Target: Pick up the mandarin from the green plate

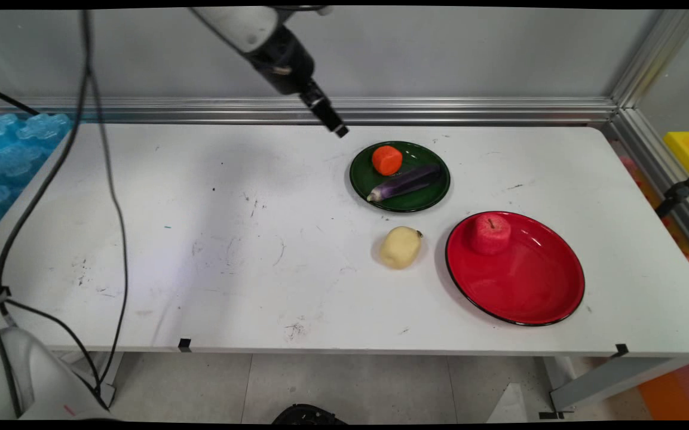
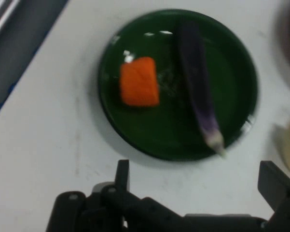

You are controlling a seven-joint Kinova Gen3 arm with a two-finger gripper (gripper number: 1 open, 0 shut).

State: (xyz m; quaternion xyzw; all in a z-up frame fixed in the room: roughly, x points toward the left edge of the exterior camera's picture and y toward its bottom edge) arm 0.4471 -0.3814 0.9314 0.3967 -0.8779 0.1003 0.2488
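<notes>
Red plate (image 1: 535, 292) sits nearest the camera, at about 4 o'clock on the table (image 1: 201, 251), with a red apple (image 1: 490, 234) resting on its far-left part. Just left of that plate, apart from it, a pale pear (image 1: 401, 247) lies on the bare tabletop. Beyond the pear, toward 1 o'clock, is a green plate (image 1: 422, 203) carrying two things — an orange carrot piece (image 1: 386, 160) at its 11 o'clock and a purple eggplant (image 1: 407, 182) lying across its middle, the two not touching.

The gripper (image 1: 338, 128) hangs in the air at the plate's 10 o'clock, holding nothing; in the hand view (image 2: 198, 181) its jaws stand wide apart, with the green plate (image 2: 135, 140) straight ahead.

Nearest to it is the carrot piece (image 2: 139, 81) — stubby and blocky, probably light and firm, best taken across its short sides. The eggplant (image 2: 198, 92) looks smooth and likely slippery; its slim middle would suit a hold better than the tapered pale end.
</notes>
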